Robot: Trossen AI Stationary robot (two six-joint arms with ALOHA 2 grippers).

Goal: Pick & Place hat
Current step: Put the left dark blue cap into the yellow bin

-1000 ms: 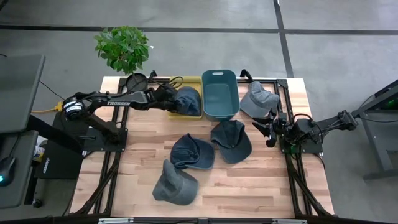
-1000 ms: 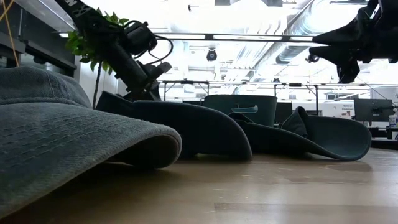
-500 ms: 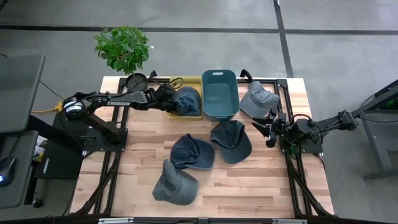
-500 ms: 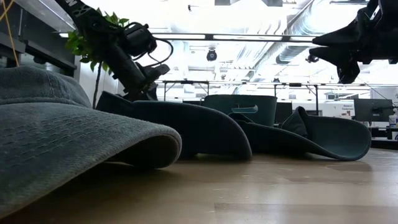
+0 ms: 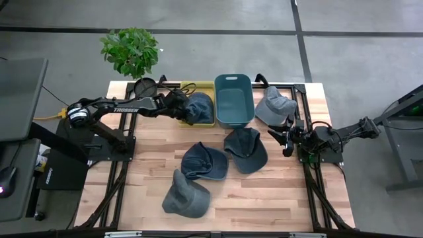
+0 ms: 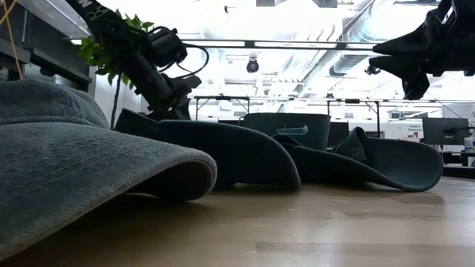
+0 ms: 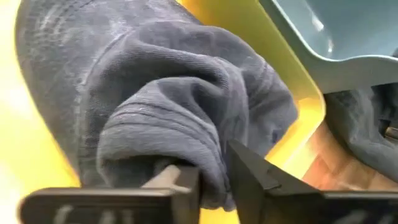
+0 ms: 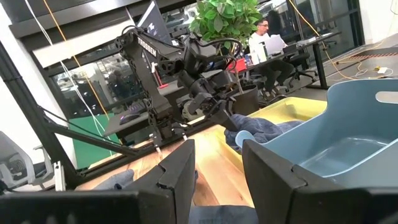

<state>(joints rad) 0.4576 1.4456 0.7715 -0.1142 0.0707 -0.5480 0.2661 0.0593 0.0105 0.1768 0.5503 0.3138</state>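
Observation:
A dark blue hat [image 5: 200, 107] lies crumpled in the yellow bin [image 5: 198, 84] at the table's far edge. My left gripper [image 5: 184, 108] reaches into the bin from the left and is opening on the hat [image 7: 155, 81]. Several more hats lie on the wood: a grey one [image 5: 274, 106] at the far right, two dark ones [image 5: 246, 149] [image 5: 205, 160] in the middle, and a grey one [image 5: 186, 195] near the front. My right gripper [image 5: 281, 141] hovers open by the right edge, holding nothing. My left gripper has a bunched fold of the hat's cloth [image 7: 211, 162] between its two fingers. The fingers slant down into the bin from the table's left. The rest of the hat lies slack on the bin's floor [image 7: 292, 87].
A teal bin [image 5: 233, 99] stands right of the yellow one. A potted plant [image 5: 130, 49] stands beyond the far left corner. In the low view a grey hat brim [image 6: 82, 163] fills the near left. People sit at desks in the room behind.
My left gripper has opened a little over the yellow bin, staying in place. The hat lies where it was.

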